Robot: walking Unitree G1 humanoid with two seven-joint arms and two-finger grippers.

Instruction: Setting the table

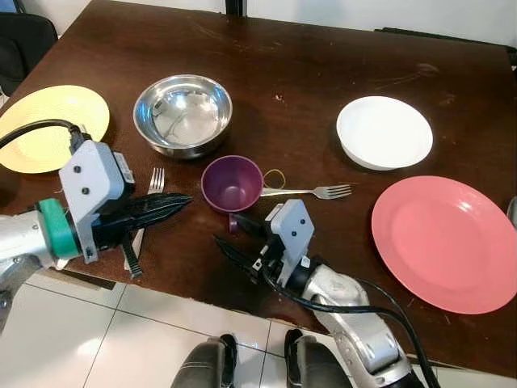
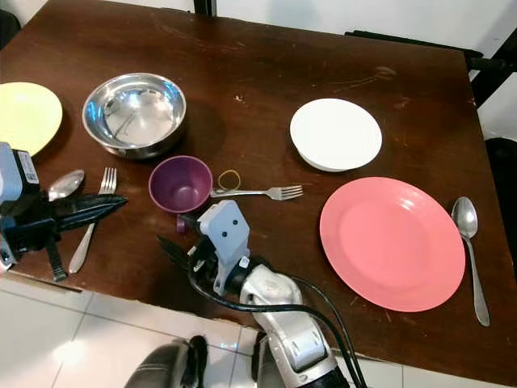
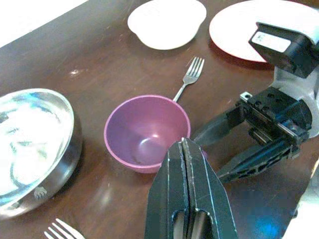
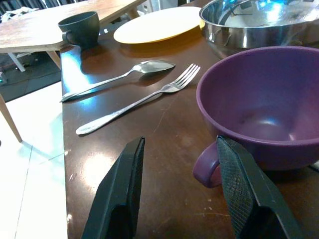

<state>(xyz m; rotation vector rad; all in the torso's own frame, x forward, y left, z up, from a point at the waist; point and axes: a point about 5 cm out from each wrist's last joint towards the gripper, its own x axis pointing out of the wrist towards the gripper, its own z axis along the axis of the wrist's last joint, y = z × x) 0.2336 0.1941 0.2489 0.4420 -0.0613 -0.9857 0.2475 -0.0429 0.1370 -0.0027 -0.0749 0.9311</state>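
A purple cup (image 1: 232, 183) stands near the table's front edge, its small handle (image 4: 207, 164) turned toward me. My right gripper (image 1: 226, 229) is open, low over the table just in front of the cup. The handle lies in the gap between its fingers (image 4: 124, 194), close to one of them. My left gripper (image 1: 184, 199) is shut with nothing in it and points at the cup from the left, a short way off. One fork (image 1: 311, 191) lies right of the cup. Another fork (image 2: 95, 212) and a spoon (image 2: 65, 184) lie left of it, under my left gripper.
A steel bowl (image 1: 182, 115) sits behind the cup and a yellow plate (image 1: 48, 125) at far left. A white bowl (image 1: 384, 132) and a pink plate (image 1: 448, 242) are on the right, with a spoon (image 2: 468, 242) beyond. A yellow rubber band (image 1: 275, 178) lies beside the cup.
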